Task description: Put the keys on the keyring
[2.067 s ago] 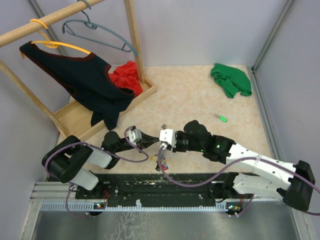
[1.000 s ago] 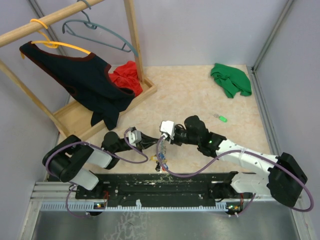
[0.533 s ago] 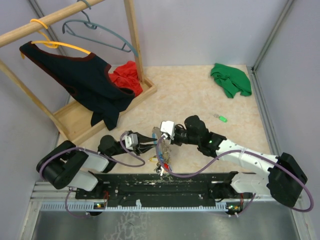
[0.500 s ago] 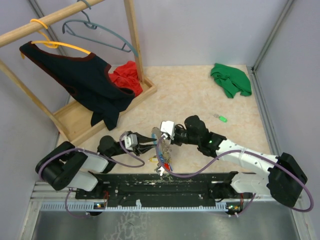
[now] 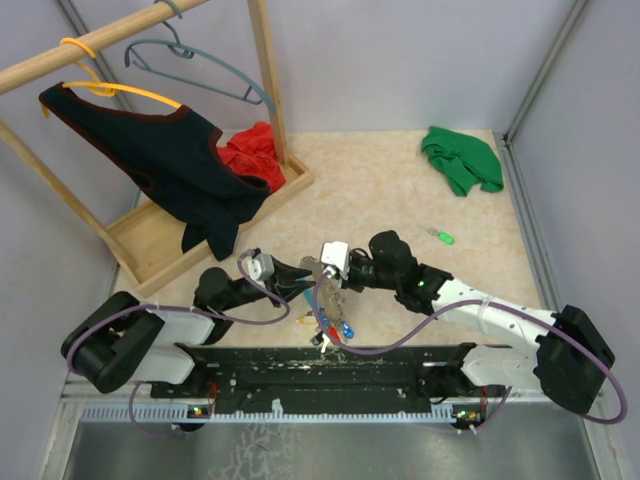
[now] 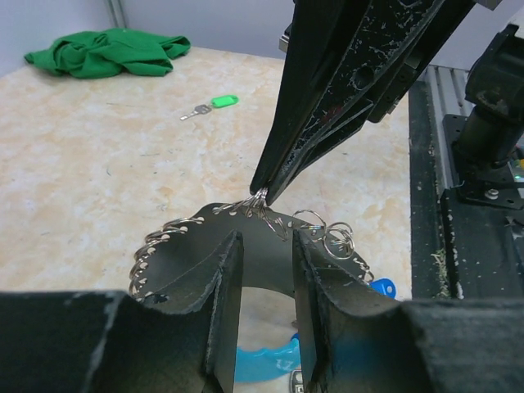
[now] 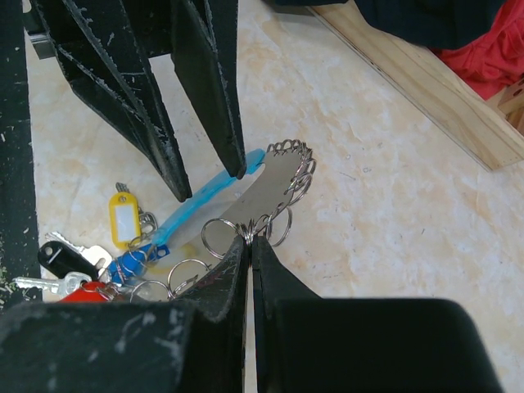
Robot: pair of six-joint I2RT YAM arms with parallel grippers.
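My right claw point(image 7: 248, 241) clenched on keyring point(image 7: 300, 166) coil. My left claw point(image 6: 266, 242) released, tips at light-blue segment point(image 7: 214, 190). Green key point(image 6: 214, 103) well apart on surface point(image 6: 98, 164).

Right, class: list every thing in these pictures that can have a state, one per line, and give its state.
Silvery beaded keyring with light-blue segment: held at its edge by the right gripper.
Right gripper: shut on the keyring.
Left gripper: open, tips close to the keyring.
Small green-headed metal key: lying flat on the table, off the keyring.
Green cloth: crumpled.
Black vest: hanging on a yellow hanger.
Grey hanger: hanging empty.
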